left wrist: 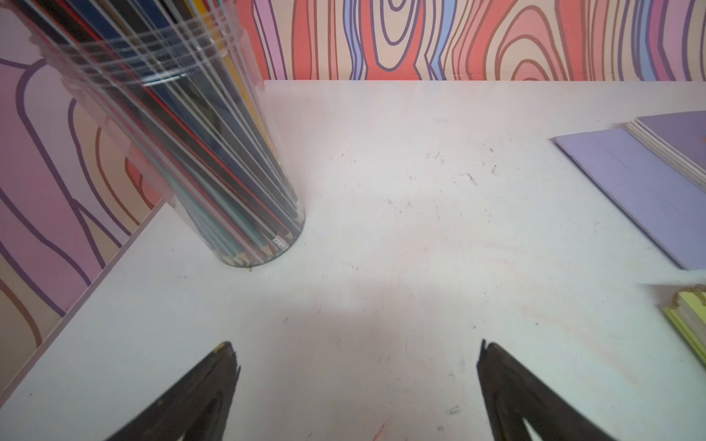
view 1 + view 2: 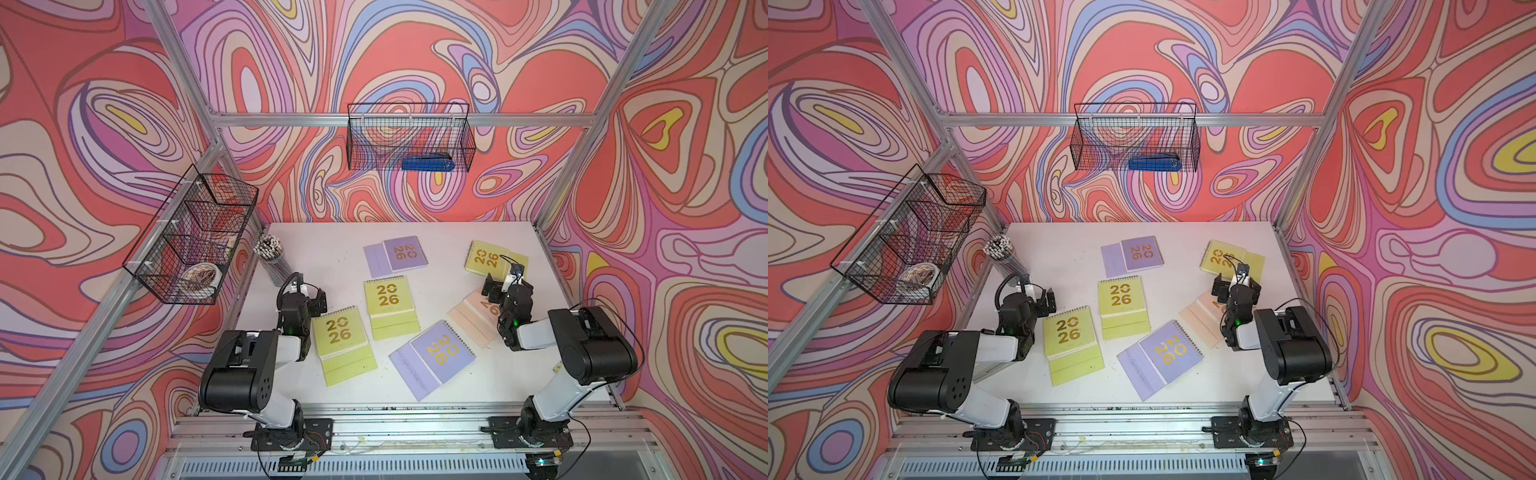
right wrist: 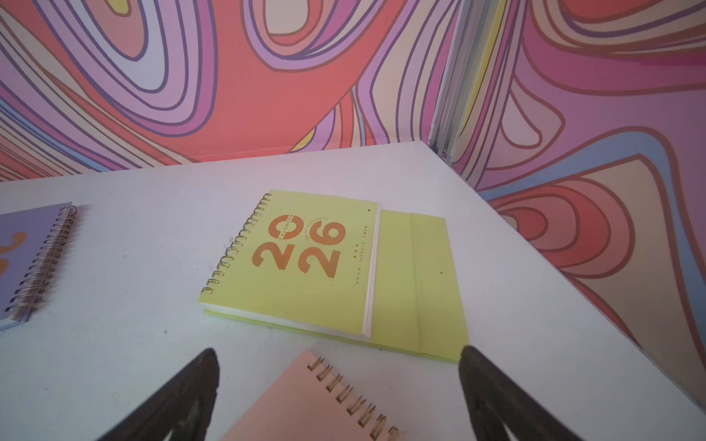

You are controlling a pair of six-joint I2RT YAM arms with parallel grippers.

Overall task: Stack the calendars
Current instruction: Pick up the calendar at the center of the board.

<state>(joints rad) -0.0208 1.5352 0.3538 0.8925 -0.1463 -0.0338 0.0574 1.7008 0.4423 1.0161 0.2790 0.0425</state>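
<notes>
Six spiral-bound calendars lie flat on a white surface (image 2: 324, 249), and none rests on another. In a top view, the far lilac calendar (image 2: 395, 255) sits toward the back and the far yellow-green calendar (image 2: 488, 257) is at the back right. The middle yellow-green calendar (image 2: 388, 303) is in the centre, with the near yellow-green calendar (image 2: 340, 340) just beside it. The near lilac calendar (image 2: 436, 357) is at the front, and the peach calendar (image 2: 471, 318) is on the right.

The left hand (image 1: 357, 351) is spread wide and empty over bare surface, near a clear pencil cup (image 1: 214, 172). The right hand (image 3: 338, 353) is also spread wide and empty, above the spiral edge of the peach calendar.

Stacking has not begun, and the step in hand looks like the reach for a first calendar, probably the peach one. The next move calls for lowering the open fingers around a thin edge lying flush on the surface, then lifting it cleanly and laying it squarely on another calendar.
</notes>
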